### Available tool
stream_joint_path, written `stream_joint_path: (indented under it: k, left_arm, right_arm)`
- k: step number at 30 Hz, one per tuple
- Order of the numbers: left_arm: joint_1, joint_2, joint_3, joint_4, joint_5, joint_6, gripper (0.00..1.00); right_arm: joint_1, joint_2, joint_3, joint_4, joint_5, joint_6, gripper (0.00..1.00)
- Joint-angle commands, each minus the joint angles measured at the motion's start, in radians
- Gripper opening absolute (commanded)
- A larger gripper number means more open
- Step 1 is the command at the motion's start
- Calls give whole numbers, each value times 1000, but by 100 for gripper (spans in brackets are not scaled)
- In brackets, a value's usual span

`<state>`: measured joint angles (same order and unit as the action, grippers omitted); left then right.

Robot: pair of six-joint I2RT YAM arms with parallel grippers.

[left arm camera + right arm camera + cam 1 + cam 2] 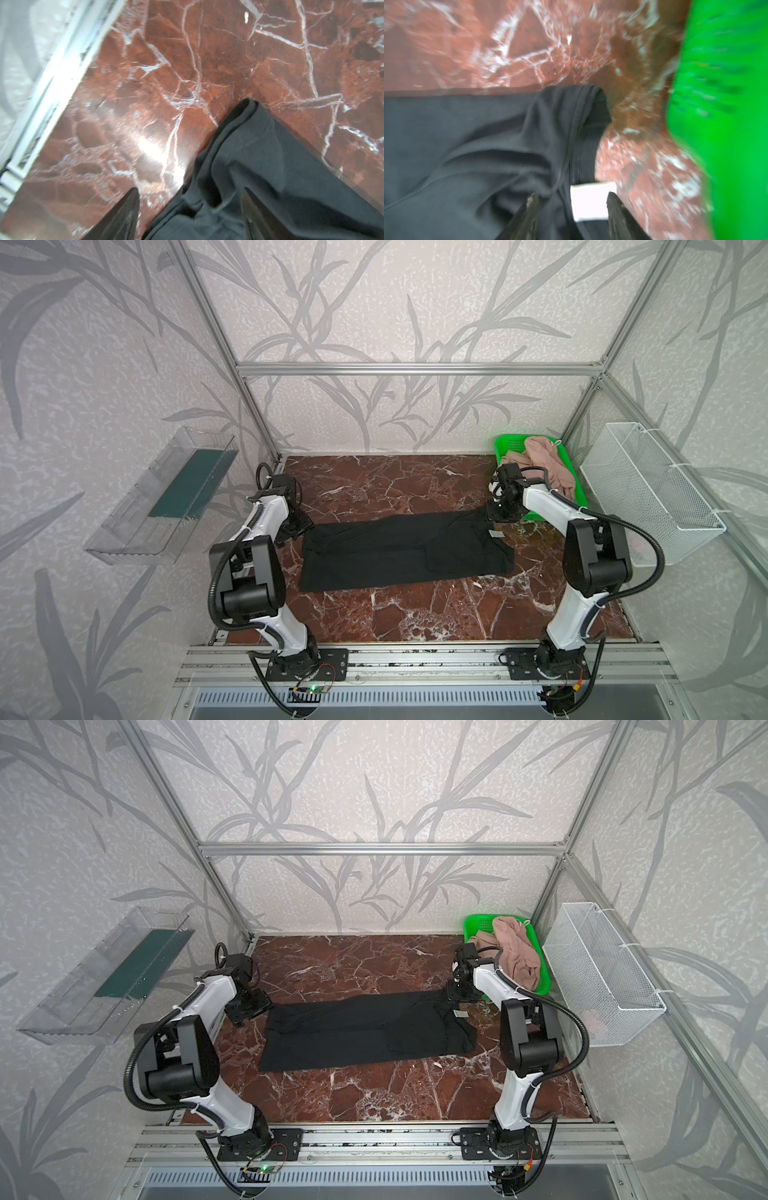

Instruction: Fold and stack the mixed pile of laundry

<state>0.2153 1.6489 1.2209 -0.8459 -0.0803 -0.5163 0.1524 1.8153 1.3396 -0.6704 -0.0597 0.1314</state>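
Note:
A black T-shirt [407,551] [365,1029] lies as a long flat band across the middle of the marble table. Its pale neck label [495,534] [591,199] shows at the right end. My left gripper [297,526] [190,190] hovers open over the shirt's far left corner [270,166], jaws wide apart with loose cloth between them. At the far right corner my right gripper [500,512] [572,194] is open, straddling the collar edge and the label. Dusty-pink shorts [544,466] [515,944] lie crumpled in the green basket [509,443].
The green basket [720,104] sits in the far right corner, close beside the right gripper. A white wire basket [648,489] hangs on the right wall, and a clear plastic tray [162,493] on the left wall. Bare marble [415,614] lies in front of the shirt.

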Motion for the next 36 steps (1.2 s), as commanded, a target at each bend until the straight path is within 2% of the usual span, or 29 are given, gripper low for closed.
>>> stream_joint_path:
  k: [1, 8, 16, 17, 19, 23, 27, 32, 36]
  left_arm:
    - [-5, -77, -67, -97, -14, -52, 75]
    - [-32, -170, -338, 30, 89, -148, 72]
    - [-75, -114, -401, 72, 40, -196, 67]
    - [-76, -109, -411, 86, 43, -202, 62]
    - [-75, -101, -431, 104, 47, -212, 44]
    - [-75, -115, -469, 104, 51, -227, 18]
    - [-75, -170, -503, 52, 4, -254, 13]
    - [-74, -249, -524, -13, -66, -307, 13]
    - [-71, -268, -494, -18, -4, -298, 17]
  right_arm:
    - [10, -98, -63, -47, 8, 35, 56]
    - [9, -213, -303, 29, 20, 133, 62]
    - [1, -246, -440, 60, 0, 220, 62]
    - [0, -243, -451, 60, -10, 227, 62]
    - [-4, -234, -468, 66, -30, 238, 62]
    - [-7, -233, -498, 67, -55, 253, 62]
    - [-6, -263, -527, 64, -44, 264, 61]
    - [-6, -302, -540, 49, -2, 268, 61]
    - [-8, -311, -526, 44, 18, 257, 61]
